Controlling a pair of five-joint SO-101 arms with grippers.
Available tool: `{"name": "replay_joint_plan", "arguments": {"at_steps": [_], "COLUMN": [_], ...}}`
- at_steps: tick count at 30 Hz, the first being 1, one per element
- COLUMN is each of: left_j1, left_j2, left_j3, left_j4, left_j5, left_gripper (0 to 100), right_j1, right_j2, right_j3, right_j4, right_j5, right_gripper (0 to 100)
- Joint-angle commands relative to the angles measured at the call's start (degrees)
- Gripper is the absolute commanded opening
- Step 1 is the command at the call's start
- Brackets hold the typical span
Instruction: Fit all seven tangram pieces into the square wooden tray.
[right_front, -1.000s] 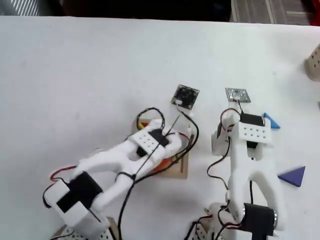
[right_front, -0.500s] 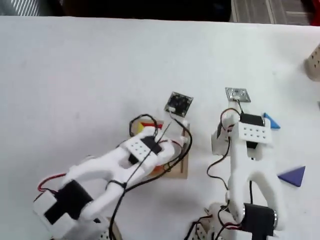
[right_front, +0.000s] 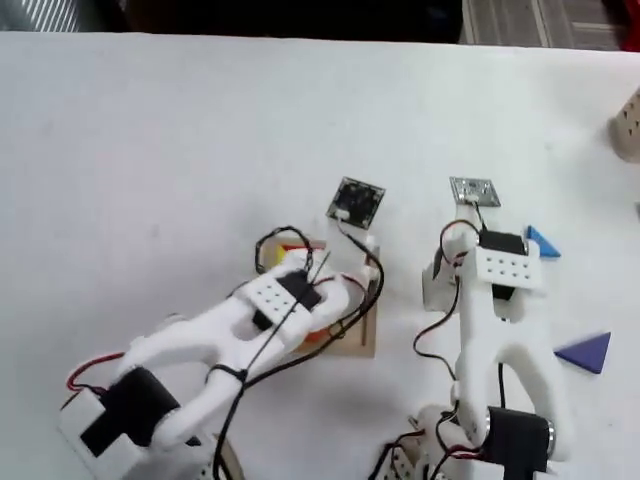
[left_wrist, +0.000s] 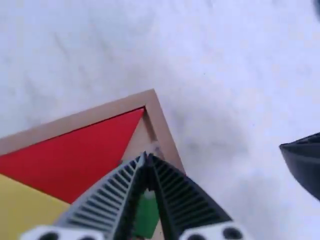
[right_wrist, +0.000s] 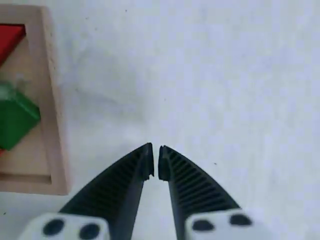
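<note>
The square wooden tray (left_wrist: 159, 120) is lying flat, holding a red triangle (left_wrist: 85, 155), a yellow piece (left_wrist: 20, 205) and a green piece (right_wrist: 15, 117), while one blue triangle (right_front: 543, 243) and a purple triangle (right_front: 588, 351) are lying outside it on the table.

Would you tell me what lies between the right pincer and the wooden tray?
Only bare table separates the right pincer from the tray, per the right wrist view.

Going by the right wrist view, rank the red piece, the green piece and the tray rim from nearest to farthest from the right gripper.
1. Tray rim, the side facing the right gripper.
2. Green piece, inside, just past that rim.
3. Red piece, inside, at the far corner.
</note>
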Motion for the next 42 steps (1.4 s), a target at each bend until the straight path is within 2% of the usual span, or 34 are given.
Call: {"name": "replay_joint_plan", "arguments": {"at_steps": [1, 10, 21, 25, 29, 33, 38, 42], "left_j1": [-1.63, 1.1, 1.1, 2.68, 4.35, 4.88, 4.44, 4.44], "left_j2": [-2.68, -2.86, -3.38, -3.3, -3.21, -3.38, -3.38, -3.47], "left_j3": [-1.49, -0.09, 0.97, 0.79, 0.44, -0.26, -3.52, -6.24], "left_j4": [-2.81, -2.46, -2.37, -2.9, -2.2, 2.81, 9.67, 16.44], "left_j5": [0.53, 0.18, -1.32, -3.25, -3.08, -3.08, -3.08, -3.43], "left_gripper": [2, 2, 3, 5, 22, 35, 36, 36], "right_j1": [0.22, 0.22, 2.42, 10.42, 20.18, 29.76, 40.75, 43.91], "right_j2": [-1.71, -1.71, -1.89, -1.89, -2.33, -1.8, -1.8, -1.71], "right_j3": [-0.35, -0.35, -0.7, -2.37, -3.08, -5.89, -10.11, -12.48], "right_j4": [-0.57, -0.66, -0.75, -0.57, -0.84, -0.75, -1.54, -1.54], "right_j5": [-0.53, -0.53, -0.53, -0.53, 0.09, 8.88, 15.47, 18.2], "right_gripper": [1.8, 1.8, 1.8, 1.8, 1.8, 1.8, 1.8, 1.8]}}
